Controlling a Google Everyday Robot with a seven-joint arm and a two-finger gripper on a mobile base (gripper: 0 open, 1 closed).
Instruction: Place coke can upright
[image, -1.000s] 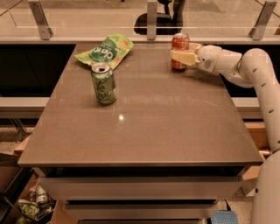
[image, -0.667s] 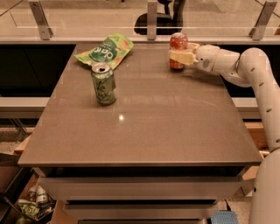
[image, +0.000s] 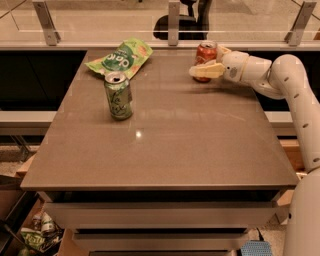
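The coke can (image: 204, 54) is red-orange with a silver top. It stands upright on the grey table (image: 165, 135) near the far right edge. My gripper (image: 207, 65) reaches in from the right. Its pale fingers (image: 205, 72) are around the can, one in front of its lower half and one behind it.
A green drink can (image: 118, 95) stands upright at the left middle of the table. A green snack bag (image: 120, 57) lies flat at the far left. A glass railing with metal posts (image: 173, 22) runs behind the table. My white arm (image: 295, 90) extends along the right side.
The gripper has shifted slightly to the left along the far edge. The green can and the bag have not moved.
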